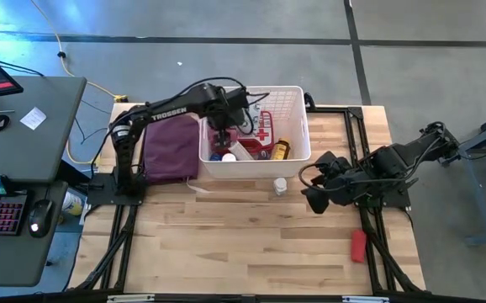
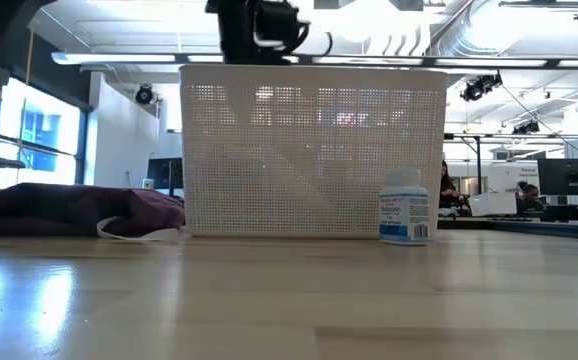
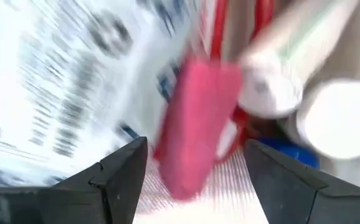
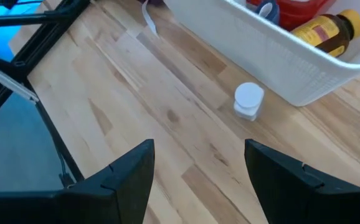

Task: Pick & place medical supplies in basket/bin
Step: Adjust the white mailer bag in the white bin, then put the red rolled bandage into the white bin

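The white basket (image 1: 298, 101) stands at the table's far middle and holds a red first-aid case (image 1: 264, 126), an amber jar (image 1: 281, 150) and other supplies. My left gripper (image 1: 222, 139) reaches down into the basket's left part and is open. A pink-red roll (image 3: 195, 124) shows blurred between its fingers, with a gap on either side. A small white-capped bottle (image 4: 248, 99) stands upright on the table just in front of the basket. My right gripper (image 4: 198, 146) hovers open to the right of the bottle, above the table.
A maroon fabric pouch (image 1: 171, 147) lies against the basket's left side. A small red item (image 1: 358, 244) lies near the table's right edge. Bare wood stretches across the near half of the table (image 1: 243, 252).
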`<state>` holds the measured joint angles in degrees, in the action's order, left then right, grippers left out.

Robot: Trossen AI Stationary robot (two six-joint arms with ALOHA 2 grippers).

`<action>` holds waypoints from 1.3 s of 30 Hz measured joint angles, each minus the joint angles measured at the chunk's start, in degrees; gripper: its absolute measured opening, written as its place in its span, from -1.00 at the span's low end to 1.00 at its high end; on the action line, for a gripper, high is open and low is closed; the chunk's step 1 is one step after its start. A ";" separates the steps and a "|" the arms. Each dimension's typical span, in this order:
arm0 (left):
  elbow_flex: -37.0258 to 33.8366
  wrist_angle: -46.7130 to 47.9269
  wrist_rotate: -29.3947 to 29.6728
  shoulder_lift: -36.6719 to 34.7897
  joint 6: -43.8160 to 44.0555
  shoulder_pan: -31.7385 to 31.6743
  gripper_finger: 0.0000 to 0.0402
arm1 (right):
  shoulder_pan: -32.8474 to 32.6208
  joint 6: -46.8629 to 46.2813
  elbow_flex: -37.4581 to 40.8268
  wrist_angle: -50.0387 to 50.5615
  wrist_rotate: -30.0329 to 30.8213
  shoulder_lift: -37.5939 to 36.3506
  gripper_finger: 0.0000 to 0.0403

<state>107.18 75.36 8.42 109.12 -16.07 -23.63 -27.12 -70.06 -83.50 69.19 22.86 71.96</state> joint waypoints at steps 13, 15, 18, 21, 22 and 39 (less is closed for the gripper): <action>2.74 -19.92 2.85 3.67 -1.85 0.08 0.27 | -0.85 -0.47 0.00 -0.02 -1.01 -0.02 0.18; 2.78 -19.99 3.05 5.10 -1.89 -1.30 0.23 | -0.85 -0.63 0.00 -0.03 -1.74 -0.04 0.18; 3.14 -19.86 5.77 6.80 -1.37 -3.28 0.17 | -1.33 -1.17 0.00 -0.04 -2.45 -0.04 0.18; 3.13 -19.20 10.32 7.43 -0.11 -4.48 0.12 | -2.44 -2.18 0.00 -0.07 -1.93 -0.04 0.18; 3.15 -19.16 11.11 7.46 -0.05 -4.60 0.11 | -2.86 -2.64 0.00 -0.07 -1.88 -0.04 0.18; 27.78 -2.96 12.03 6.85 13.94 3.03 0.04 | -7.06 1.36 0.00 0.92 -7.26 -0.04 0.18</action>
<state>134.95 72.40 20.45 115.97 -2.13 -20.60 -34.17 -68.71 -83.50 70.11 15.61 71.92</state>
